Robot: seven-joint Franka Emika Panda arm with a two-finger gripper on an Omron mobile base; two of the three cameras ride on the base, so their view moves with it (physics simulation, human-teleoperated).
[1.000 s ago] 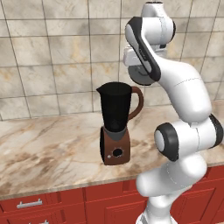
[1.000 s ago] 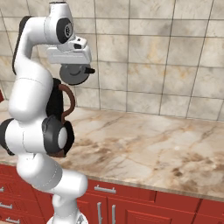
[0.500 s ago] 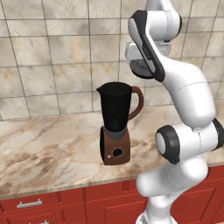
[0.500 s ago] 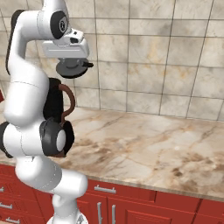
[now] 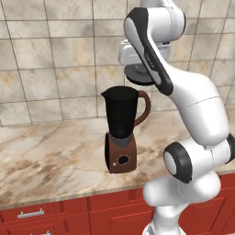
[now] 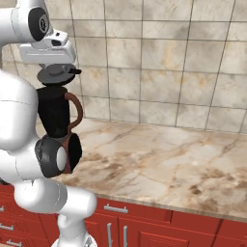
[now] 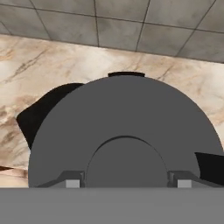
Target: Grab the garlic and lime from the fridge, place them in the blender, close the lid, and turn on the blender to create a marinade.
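Since the earlier frames the arm has carried the lid [image 6: 57,74] slightly higher; the blender [image 5: 121,130] has not moved. Nearest the hand camera, the gripper [image 7: 124,184] grips the lid's raised central knob, one finger [image 7: 72,182] on each side (jaws fairly wide around it). The lid hangs level just above the open black jar, not touching its rim. The blender stands on the marble counter [image 6: 164,164], with the tiled wall [image 6: 159,58] behind.
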